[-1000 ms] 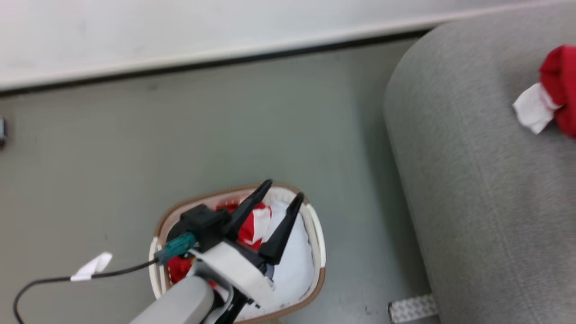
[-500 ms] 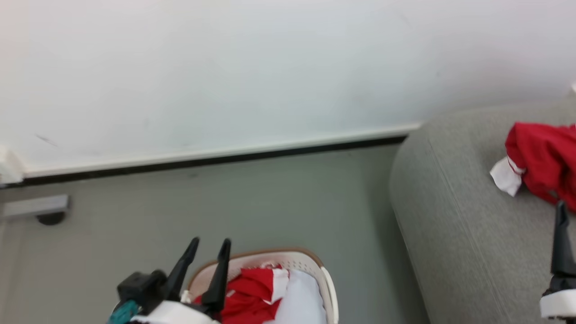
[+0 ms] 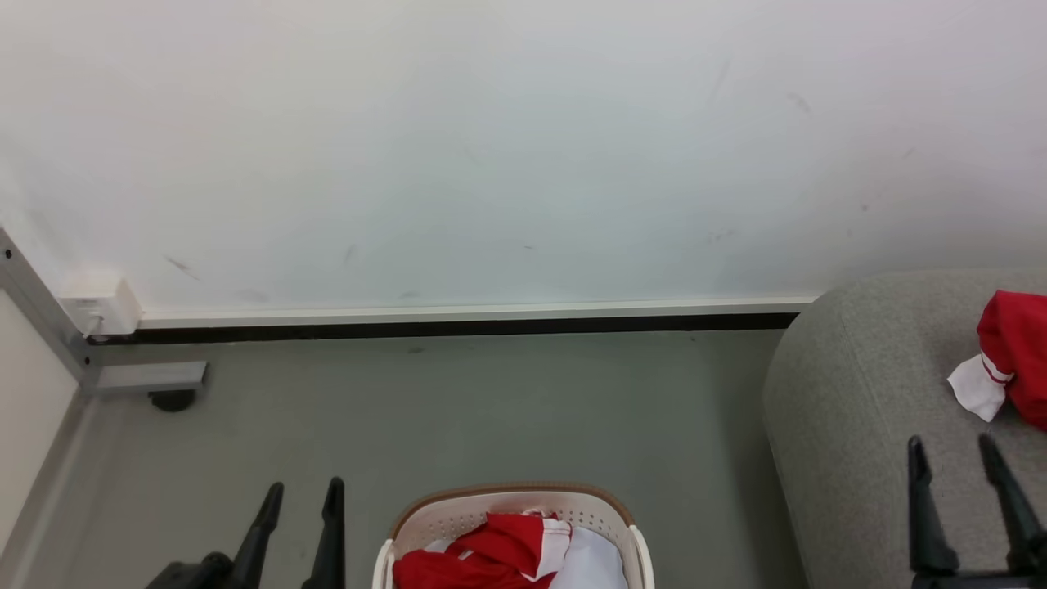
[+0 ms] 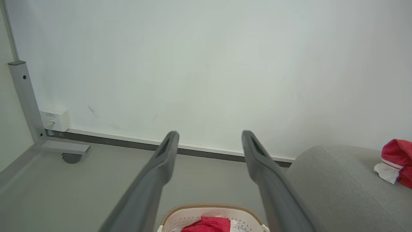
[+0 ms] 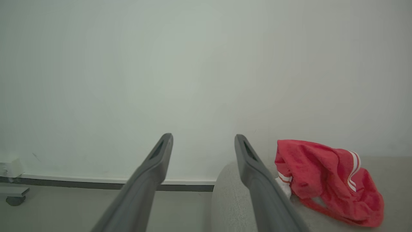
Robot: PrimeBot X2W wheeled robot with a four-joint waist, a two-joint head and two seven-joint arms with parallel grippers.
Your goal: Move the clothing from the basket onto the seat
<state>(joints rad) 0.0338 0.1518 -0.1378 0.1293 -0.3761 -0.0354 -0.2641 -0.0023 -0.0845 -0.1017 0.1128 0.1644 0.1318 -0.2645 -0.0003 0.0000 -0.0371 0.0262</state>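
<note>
Both wide, empty: left pincer [image 3: 305, 485], right pincer [image 3: 950, 442].
Red-and-white fabric clothing [image 3: 1014, 343] lies on the large grey upholstered seat [image 3: 859, 425]; more fills the white holed plastic basket [image 3: 458, 517].

Legible markings: none.
White wall box [image 4: 55, 120], seen in the left wrist view, carries a short line of dark print near its top edge, too small and blurred to read.

The head camera looks forward and down at the wall [image 3: 523, 164], with the basket [image 3: 507, 489] at its bottom edge. The left wrist camera, looking along the left hand [image 4: 209, 133], faces the same wall and basket. The right wrist camera, looking along the right hand [image 5: 203, 136], sits nearest the garment [image 5: 322, 174] on the seat [image 5: 228, 206], which all three views share.
</note>
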